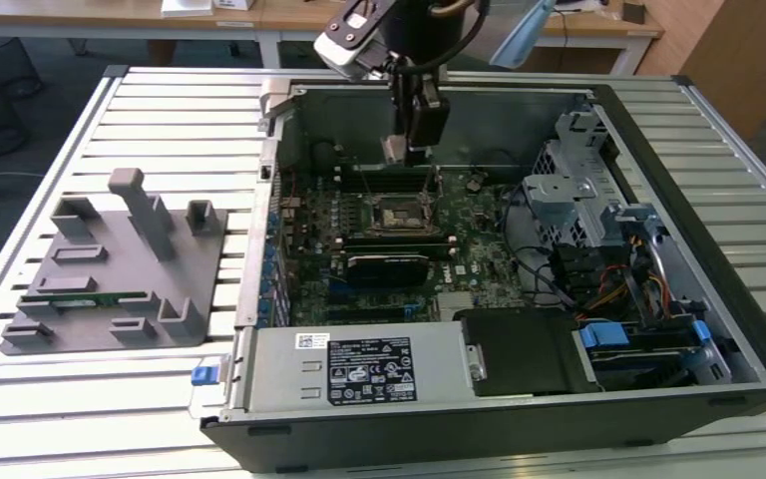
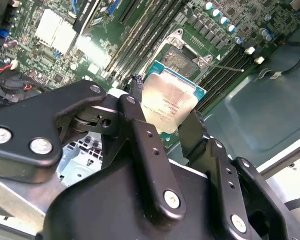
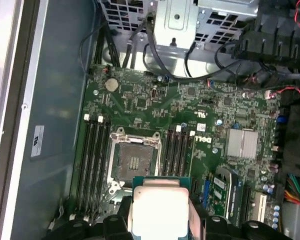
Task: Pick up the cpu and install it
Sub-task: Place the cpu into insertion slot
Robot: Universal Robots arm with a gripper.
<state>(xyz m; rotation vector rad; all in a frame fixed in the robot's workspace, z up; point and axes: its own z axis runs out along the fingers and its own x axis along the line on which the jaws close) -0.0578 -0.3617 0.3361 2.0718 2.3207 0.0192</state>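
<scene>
Pinches the cpu [image 2: 171, 102] by two opposite edges between the black fingers [image 2: 140, 135] of the gripper [image 2: 165, 120], dull silver top facing the wrist cameras. Hangs inside the open computer case [image 1: 716, 269] on the slatted worktop [image 1: 157, 130], above the green motherboard [image 3: 200, 100], with the cpu in the air near the open socket [image 3: 134, 161] and not touching it. Stands well apart from the grey holder [image 1: 104, 269] with its long green memory stick [image 1: 84, 297], over at the exterior view's left.
</scene>
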